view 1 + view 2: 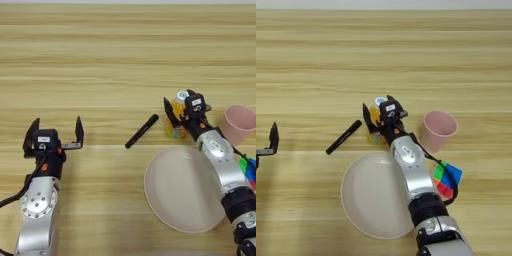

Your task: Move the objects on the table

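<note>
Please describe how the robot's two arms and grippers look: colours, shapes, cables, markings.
Both arms are silver metal segments with round bolted joints and black cuffs. Each ends in a black two-fingered gripper, left gripper, right gripper, bearing a small white label. Thin black cables run alongside.

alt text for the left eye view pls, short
The right tool straddles a small orange-juice bottle on a wooden table, beside a black pen, a beige plate and a pink cup. The left tool waits open at lower left.

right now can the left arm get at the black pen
Probably yes. The left end effector sits open on the left, and only bare table lies between it and the black pen; the right end effector is at the juice bottle.
</note>
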